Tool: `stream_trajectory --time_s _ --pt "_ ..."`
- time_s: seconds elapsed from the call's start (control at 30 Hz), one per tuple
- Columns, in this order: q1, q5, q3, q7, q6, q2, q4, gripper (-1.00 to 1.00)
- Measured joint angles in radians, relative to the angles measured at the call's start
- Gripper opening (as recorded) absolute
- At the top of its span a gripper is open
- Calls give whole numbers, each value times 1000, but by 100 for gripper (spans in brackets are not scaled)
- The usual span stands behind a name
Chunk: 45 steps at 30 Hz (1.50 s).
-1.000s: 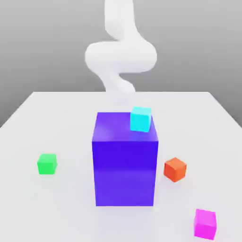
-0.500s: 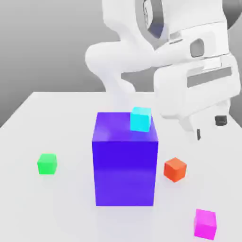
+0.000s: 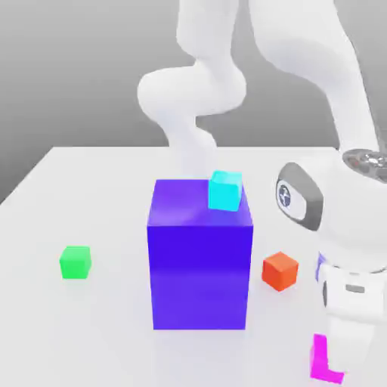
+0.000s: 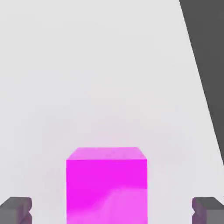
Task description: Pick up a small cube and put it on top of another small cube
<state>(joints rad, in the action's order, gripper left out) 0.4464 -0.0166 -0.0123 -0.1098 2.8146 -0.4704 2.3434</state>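
The small magenta-pink cube (image 3: 320, 361) rests on the white table at the front of the exterior view's right, partly covered by my white hand (image 3: 350, 302), which stands right over it. In the hand view the magenta cube (image 4: 106, 186) sits between my two dark fingertips (image 4: 15, 209), with a clear gap on each side. My gripper (image 4: 111, 212) is open and holds nothing. The small bright green cube (image 3: 75, 261) lies far off at the exterior view's left, on the table.
A big purple-blue block (image 3: 200, 257) stands mid-table with a cyan small cube (image 3: 225, 190) on its top corner. An orange-red small cube (image 3: 280, 270) lies just right of the block. The table's edge (image 4: 199, 57) runs close beside the magenta cube.
The arm has swung forward and the hand has come down over the magenta cube, hiding part of it. The fingers stay open. No cube has moved.
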Motion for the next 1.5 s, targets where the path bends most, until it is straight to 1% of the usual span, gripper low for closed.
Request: stream_trajectory --time_s 0.23,0.4,0.5,0.6,0.83,0.97,1.13,1.3,1.37,1.5 --pt "0 1 0 1 0 -3 -1 -100" --pt "-4 -1 -7 6 -118 145 30 -100" --pt "-51 -51 -38 27 -145 167 27 -100" --pt "-114 -77 -101 55 -171 213 46 -100" --pt "-280 -107 -284 124 -239 345 122 -100" --pt "-430 -124 -377 160 -277 412 170 -100" --pt "-646 -92 -471 204 -317 506 275 -100" --pt "-788 -84 -561 222 -330 571 393 -100" --pt "-808 -48 -569 230 -313 595 430 -100" --pt "-842 62 -551 256 -259 650 496 -100"
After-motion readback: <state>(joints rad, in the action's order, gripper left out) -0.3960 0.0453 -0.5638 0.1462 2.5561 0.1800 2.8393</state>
